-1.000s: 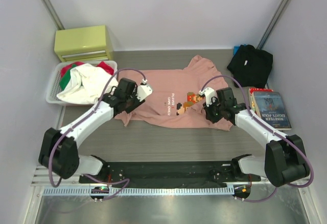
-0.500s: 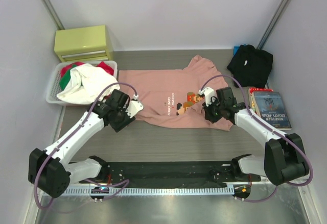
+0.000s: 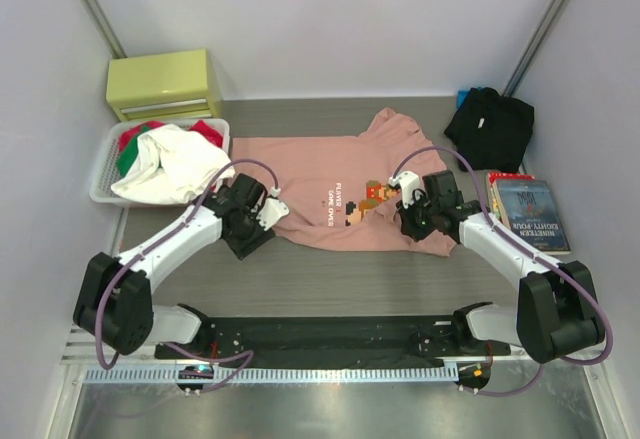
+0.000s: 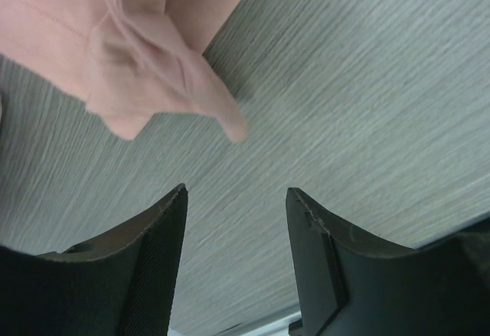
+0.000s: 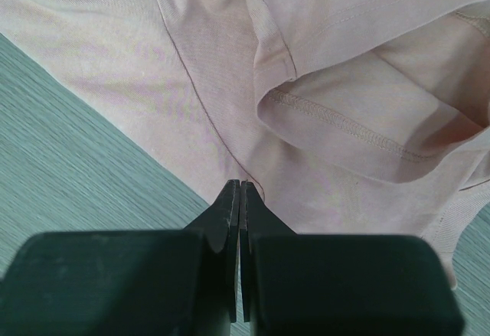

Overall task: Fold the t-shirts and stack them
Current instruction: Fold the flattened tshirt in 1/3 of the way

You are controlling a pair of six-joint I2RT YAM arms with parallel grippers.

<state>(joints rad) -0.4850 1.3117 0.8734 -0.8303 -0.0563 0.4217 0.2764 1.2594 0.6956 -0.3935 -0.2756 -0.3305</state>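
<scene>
The salmon-pink t-shirt (image 3: 330,174) lies spread flat mid-table, its pixel print facing up. A black t-shirt (image 3: 490,127) sits crumpled at the back right. My left gripper (image 3: 265,221) hovers just off the pink shirt's near-left corner (image 4: 153,68). In the left wrist view it (image 4: 236,194) is open, with only bare table between the fingers. My right gripper (image 3: 403,217) is over the pink shirt's near-right part beside a folded sleeve (image 5: 344,114). Its jaws (image 5: 240,185) are shut, tips just above the cloth; I see no fabric between them.
A white basket (image 3: 105,174) heaped with white, red and green clothes stands at the left. Behind it is a yellow-green drawer box (image 3: 165,84). Books (image 3: 530,214) lie at the right edge. A black mat (image 3: 320,334) runs between the arm bases.
My left gripper has drawn back from over the shirt's left corner toward the near edge, and its jaws stand a little wider. The right arm has stayed put.
</scene>
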